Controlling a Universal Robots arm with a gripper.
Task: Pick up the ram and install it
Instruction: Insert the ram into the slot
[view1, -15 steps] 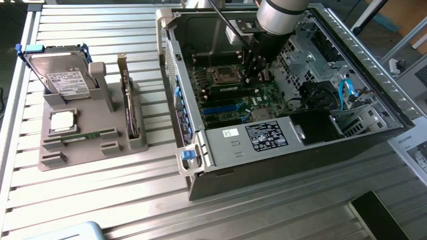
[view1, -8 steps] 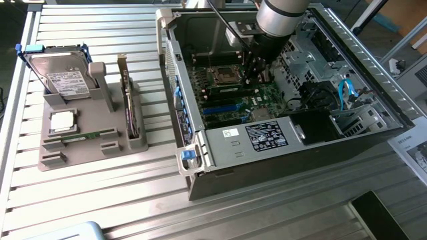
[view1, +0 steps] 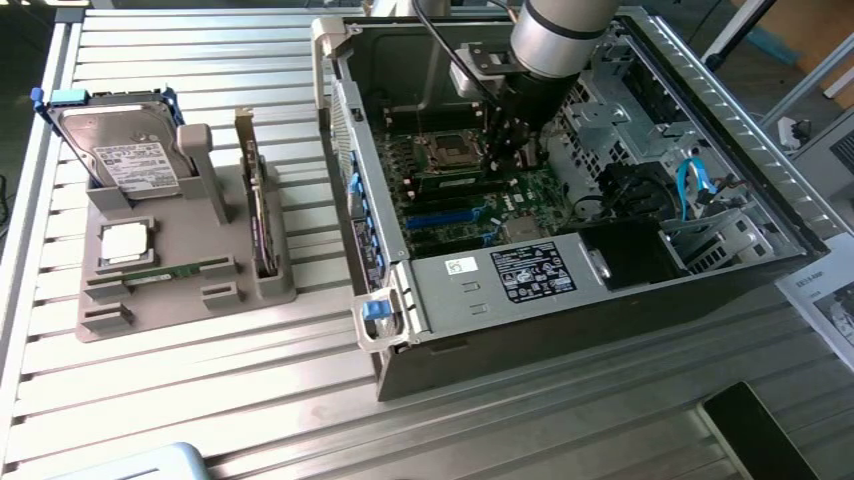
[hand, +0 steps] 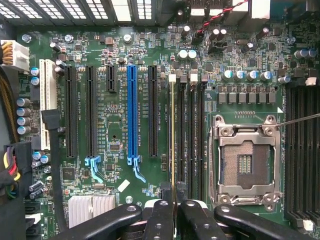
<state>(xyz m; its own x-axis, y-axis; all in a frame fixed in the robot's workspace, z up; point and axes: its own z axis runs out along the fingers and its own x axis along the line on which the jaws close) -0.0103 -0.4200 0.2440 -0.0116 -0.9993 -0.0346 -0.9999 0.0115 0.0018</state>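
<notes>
The ram (hand: 173, 140) shows edge-on in the wrist view as a thin pale line, standing over the leftmost of the black memory slots (hand: 192, 135) on the green motherboard (hand: 120, 135). My gripper (hand: 173, 206) is shut on its near end, a black finger (hand: 159, 217) pressed to either side. In the exterior view the gripper (view1: 509, 150) reaches down into the open computer case (view1: 534, 290), just to the exterior view's right of the CPU socket (view1: 450, 150). How deep the ram sits in the slot cannot be told.
The empty CPU socket (hand: 245, 162) lies beside the memory slots, and a blue expansion slot (hand: 131, 112) among black ones on the other side. Outside the case, a grey holder (view1: 160, 300) carries a hard drive (view1: 127, 150), an upright expansion card (view1: 254, 200) and a flat green stick (view1: 174, 272).
</notes>
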